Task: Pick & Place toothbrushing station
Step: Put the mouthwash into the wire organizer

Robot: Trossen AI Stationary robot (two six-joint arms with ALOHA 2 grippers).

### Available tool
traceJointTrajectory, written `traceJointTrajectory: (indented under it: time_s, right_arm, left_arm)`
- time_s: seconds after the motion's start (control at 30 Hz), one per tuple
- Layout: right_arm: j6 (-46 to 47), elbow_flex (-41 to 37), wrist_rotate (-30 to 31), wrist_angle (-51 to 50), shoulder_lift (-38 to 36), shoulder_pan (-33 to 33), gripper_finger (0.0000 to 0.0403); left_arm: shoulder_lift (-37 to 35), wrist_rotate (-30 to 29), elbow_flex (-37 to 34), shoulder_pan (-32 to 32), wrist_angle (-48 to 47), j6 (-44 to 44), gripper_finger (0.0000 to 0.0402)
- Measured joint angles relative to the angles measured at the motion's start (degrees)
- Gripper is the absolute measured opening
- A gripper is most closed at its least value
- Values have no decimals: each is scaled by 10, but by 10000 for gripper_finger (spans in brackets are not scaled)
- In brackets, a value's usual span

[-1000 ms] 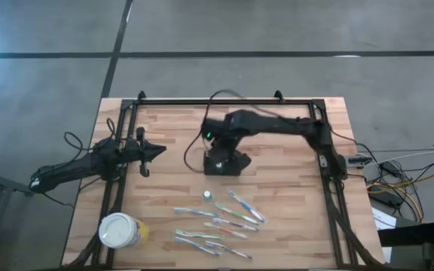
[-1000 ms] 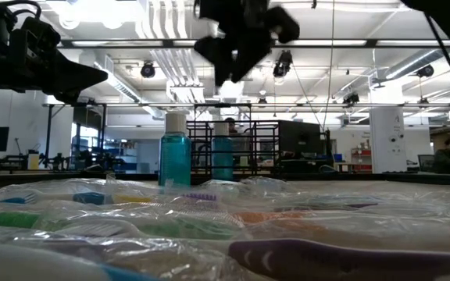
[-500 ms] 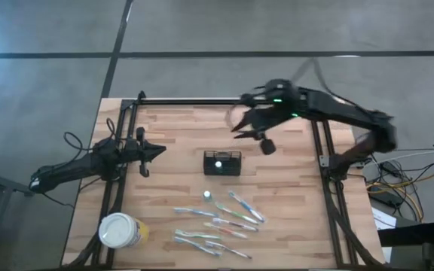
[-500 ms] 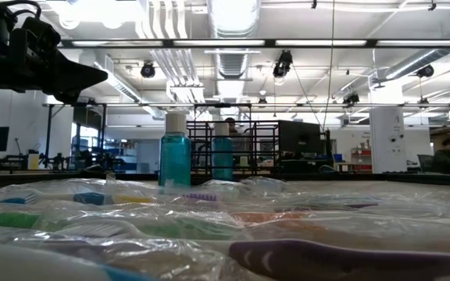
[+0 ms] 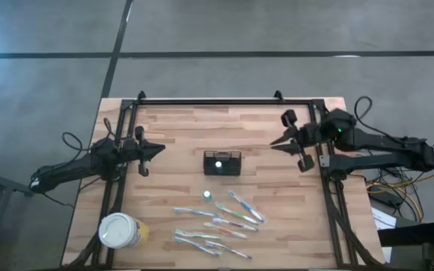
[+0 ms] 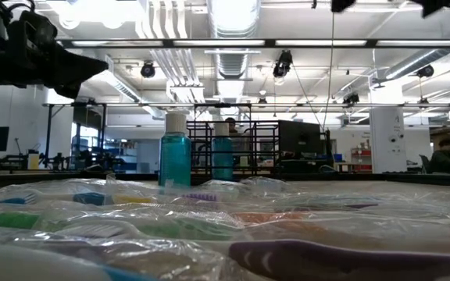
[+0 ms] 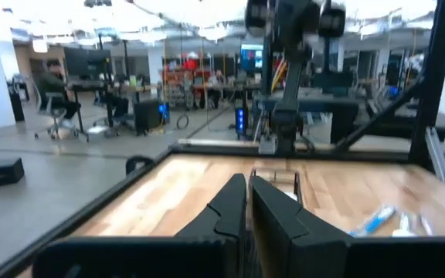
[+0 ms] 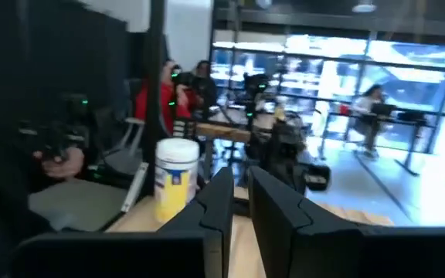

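The small black rectangular mesh caddy is sitting mid-table, wrapped toothbrushes lying near it, a round white tub farther off. Both the left gripper and the right gripper are well apart from it, fingers together.

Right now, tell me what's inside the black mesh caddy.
The black mesh caddy holds one small round pale-topped item, seen from above. Anything lower in its compartments is hidden.

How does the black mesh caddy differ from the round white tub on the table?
The black mesh caddy is small, dark and rectangular, and stands near the table's middle; the white tub is round, wider, pale with a yellow label, and stands near the front left corner. The caddy sits just behind the scattered toothbrushes; the tub sits to their left. Both stand upright on the wooden table, untouched by either gripper.
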Motion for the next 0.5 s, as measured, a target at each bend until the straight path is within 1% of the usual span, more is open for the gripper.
traceJointTrajectory:
  time_s: [0.13, 0.23, 0.4, 0.5]
  right_arm:
    - [15, -86, 70, 6, -59, 5, 38]
    - [39, -147, 121, 56, -87, 18, 38]
    - [73, -243, 129, 195, -108, 59, 37]
    - [66, -273, 150, 209, -125, 81, 35]
  left_arm:
    - [1, -15, 3, 0, 3, -22, 25]
    - [1, -31, 6, 0, 5, -17, 25]
    - [1, -45, 5, 0, 4, -11, 25]
    - [1, -45, 3, 0, 3, -13, 25]
